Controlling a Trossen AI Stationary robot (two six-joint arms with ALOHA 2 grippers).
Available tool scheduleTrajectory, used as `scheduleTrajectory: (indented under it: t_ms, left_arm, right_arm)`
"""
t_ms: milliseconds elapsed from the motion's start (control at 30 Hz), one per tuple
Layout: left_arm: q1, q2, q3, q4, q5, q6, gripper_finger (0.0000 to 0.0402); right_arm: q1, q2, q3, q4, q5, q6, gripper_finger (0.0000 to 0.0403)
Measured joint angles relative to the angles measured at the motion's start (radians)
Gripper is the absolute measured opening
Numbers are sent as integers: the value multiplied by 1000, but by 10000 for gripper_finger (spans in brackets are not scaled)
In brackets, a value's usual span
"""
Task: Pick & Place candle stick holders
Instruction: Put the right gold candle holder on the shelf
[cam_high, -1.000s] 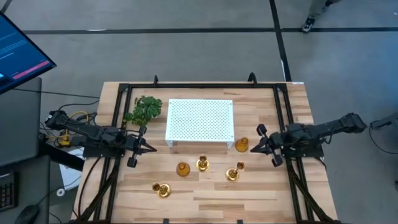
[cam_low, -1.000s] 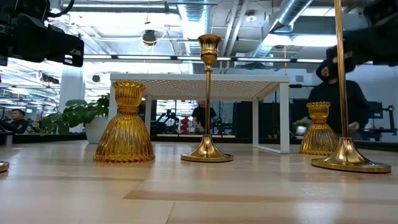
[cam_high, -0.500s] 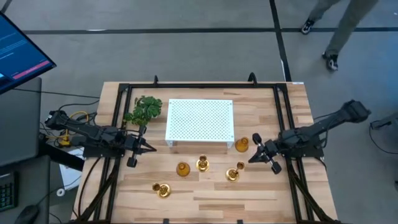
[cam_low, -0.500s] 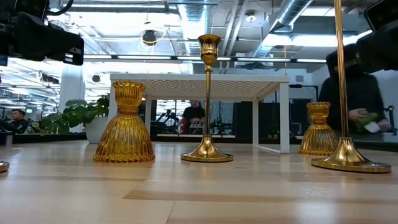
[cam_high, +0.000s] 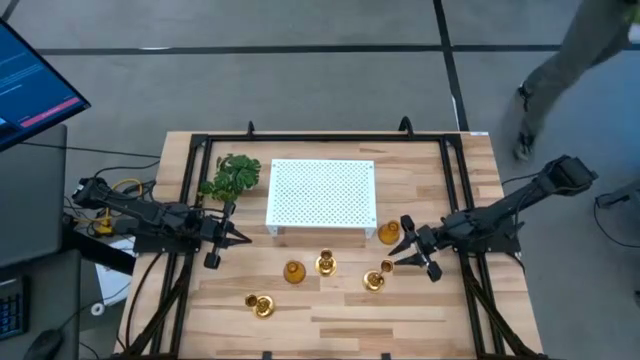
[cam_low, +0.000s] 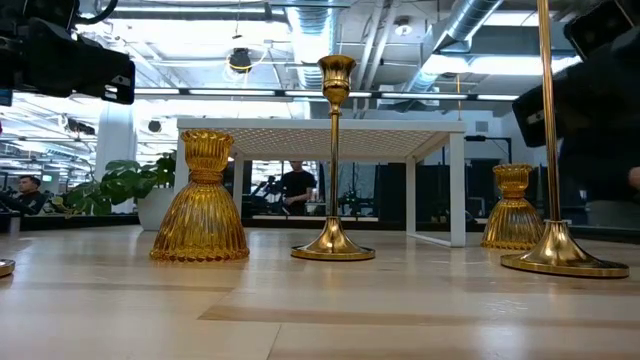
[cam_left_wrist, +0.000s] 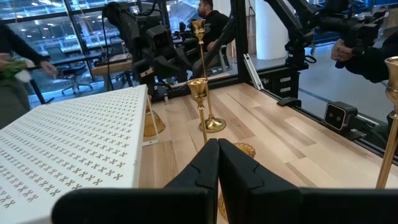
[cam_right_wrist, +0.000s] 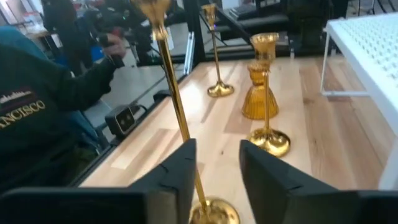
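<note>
Five gold candle stick holders stand on their bases on the wooden table, in front of the white perforated stand (cam_high: 320, 195). These are a squat one (cam_high: 389, 233), a squat one (cam_high: 293, 271), a slim one (cam_high: 325, 263), a tall slim one (cam_high: 377, 277) and a slim one (cam_high: 262, 304). My right gripper (cam_high: 397, 255) is open beside the tall holder. In the right wrist view its left finger stands in front of the tall stem (cam_right_wrist: 177, 112) without touching it. My left gripper (cam_high: 235, 238) is shut and holds nothing, left of the stand.
A green potted plant stands at the stand's far left corner. Black frame rails (cam_high: 195, 200) run along the table's left, right and far sides. A person (cam_high: 575, 60) walks on the floor beyond the table's far right corner.
My right gripper has moved toward the table's left and near edges, coming up to the tall slim holder. The holders have stayed where they were. The person beyond the table has walked on.
</note>
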Motion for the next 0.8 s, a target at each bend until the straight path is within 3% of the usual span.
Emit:
scheduleTrajectory:
  t_ms: [333,567,800]
  left_arm:
    - [0,0,0,0,0,0,8]
    - [0,0,0,0,0,0,8]
    - [0,0,0,0,0,0,8]
  right_arm:
    - [0,230,85,141,-2,-3,182]
    - [40,417,186,143,-63,-3,181]
    - [78,501,231,142,-111,40,166]
